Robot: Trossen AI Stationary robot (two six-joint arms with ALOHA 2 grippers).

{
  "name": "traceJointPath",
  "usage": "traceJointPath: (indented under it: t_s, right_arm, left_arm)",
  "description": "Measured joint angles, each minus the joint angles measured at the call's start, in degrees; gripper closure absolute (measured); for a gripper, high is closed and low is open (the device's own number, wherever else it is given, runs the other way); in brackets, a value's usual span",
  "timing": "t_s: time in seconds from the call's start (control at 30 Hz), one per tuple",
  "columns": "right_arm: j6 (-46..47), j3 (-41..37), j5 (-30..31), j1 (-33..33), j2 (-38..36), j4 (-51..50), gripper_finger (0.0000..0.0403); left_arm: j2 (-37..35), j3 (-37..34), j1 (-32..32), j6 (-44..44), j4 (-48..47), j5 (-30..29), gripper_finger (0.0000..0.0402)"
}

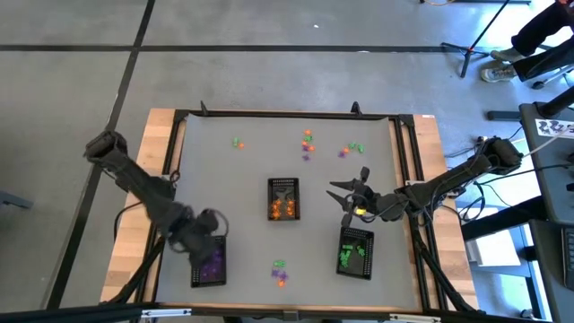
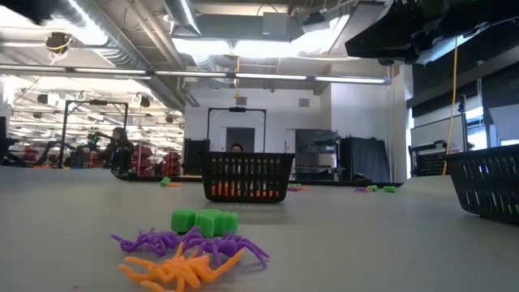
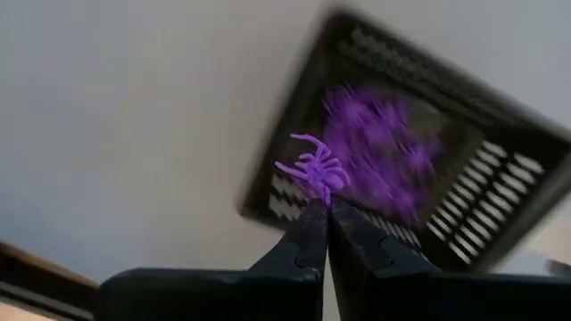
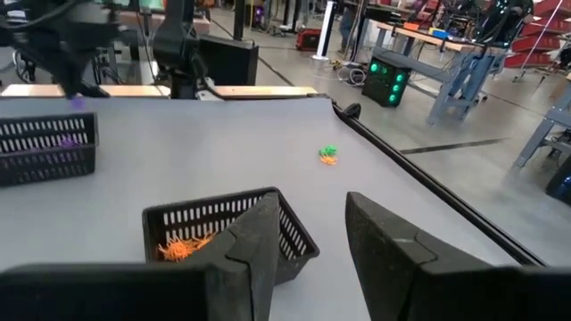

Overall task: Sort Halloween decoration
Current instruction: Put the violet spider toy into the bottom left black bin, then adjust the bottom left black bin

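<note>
The Halloween decoration is tiny orange, purple and green trinkets. Loose ones lie near the far edge [image 1: 308,144] and in a small pile near the front edge [image 1: 280,272] [image 2: 190,251]. Three black mesh trays stand on the table: one with purple pieces [image 1: 208,265] [image 3: 419,169], one with orange [image 1: 283,199] [image 4: 223,227], one with green [image 1: 356,253]. My left gripper [image 1: 206,233] [image 3: 326,207] hangs over the purple tray, shut on a purple spider [image 3: 312,169]. My right gripper [image 1: 350,190] [image 4: 308,241] stands open and empty, level, between the orange and green trays. My left gripper pinches the purple spider by its side nearest the fingers [image 3: 319,185], only at the fingertips. The fingers point down from above. The spider sticks out beyond the tips, lifted clear, over the purple tray.
A dark frame rail [image 1: 287,115] runs around the grey table top, with wooden strips [image 1: 157,144] outside it. Bare grey surface lies between the trays and the far trinkets. A person and shelving show in the room beyond the table [image 2: 122,150].
</note>
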Motion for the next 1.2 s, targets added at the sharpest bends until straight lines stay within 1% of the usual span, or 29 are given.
traceJointPath:
  t_s: [0.1,0.17,0.23,0.27,0.33,0.43,0.53,0.63,0.77,1.0,1.2]
  right_arm:
    - [-0.80,0.00,-0.02,0.00,0.00,1.62,0.0274]
    - [-1.30,0.00,-0.01,0.00,0.00,2.19,0.0274]
    - [-1.38,0.00,-0.02,0.00,0.00,2.94,0.0274]
    - [-1.46,0.00,-0.02,0.00,0.00,3.40,0.0274]
    - [-1.46,0.00,-0.02,0.00,0.00,3.57,0.0274]
    - [-1.45,0.00,-0.02,0.00,0.00,3.55,0.0274]
    - [-1.44,0.00,-0.04,0.00,0.00,3.45,0.0274]
    - [-1.44,0.00,-0.04,0.00,0.00,3.49,0.0274]
    - [-1.44,0.00,-0.04,0.00,0.00,3.27,0.0274]
    - [-1.45,0.00,-0.04,0.00,0.00,2.71,0.0274]
    - [-1.50,0.00,-0.03,0.00,0.00,2.66,0.0274]
  left_arm:
    - [0.00,0.00,-5.43,-7.77,2.24,-1.72,0.0401]
    - [0.12,0.00,-7.86,-11.44,4.03,-4.90,0.0401]
    - [0.81,-0.07,-9.32,-13.30,5.88,-7.92,0.0401]
    - [1.40,-0.47,-9.70,-13.54,6.61,-7.81,0.0400]
    - [2.93,-1.66,-9.65,-13.84,6.62,-4.39,0.0392]
    - [4.70,-3.38,-9.45,-13.58,6.58,-0.63,0.0365]
    - [5.44,-4.52,-8.46,-13.49,6.79,-0.05,0.0327]
    - [5.38,-5.07,-6.71,-11.72,7.78,-2.39,0.0288]
    - [5.38,-6.41,-3.93,-8.37,6.02,-3.04,0.0255]
    - [5.38,-7.99,2.30,-2.67,5.21,-1.98,0.0247]
    - [5.38,-5.42,5.80,3.19,4.89,0.56,0.0246]
